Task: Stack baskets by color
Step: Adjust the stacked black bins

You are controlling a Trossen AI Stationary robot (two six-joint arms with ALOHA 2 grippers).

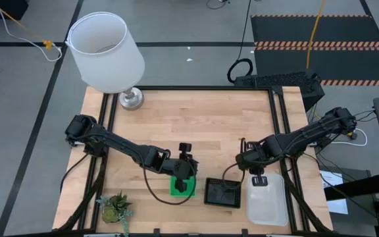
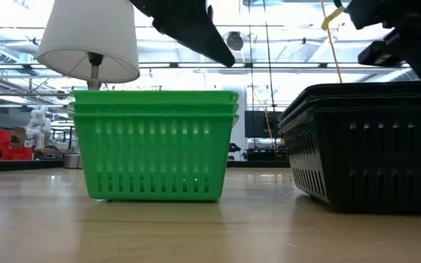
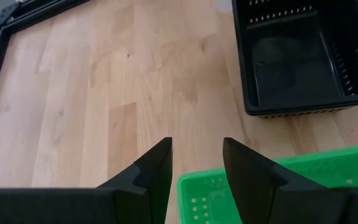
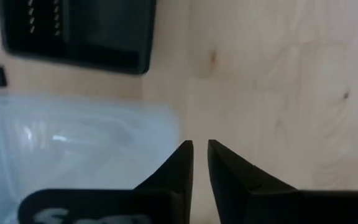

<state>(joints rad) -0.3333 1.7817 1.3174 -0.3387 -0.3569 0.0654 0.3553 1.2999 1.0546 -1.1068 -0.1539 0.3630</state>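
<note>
A nested stack of green baskets stands near the table's front edge. A stack of black baskets stands to its right. Right of those are the clear baskets. All rest on their bottoms on the wood. My left gripper hovers open above the far edge of the green stack, touching nothing. My right gripper points down over the far edge of the clear baskets. Its fingers are almost together, with only bare wood in the thin gap.
A lamp with a white shade stands at the table's far left corner. A small potted plant sits at the near left corner. Dark frame rails run along the table's sides. The table's middle and far part is bare wood.
</note>
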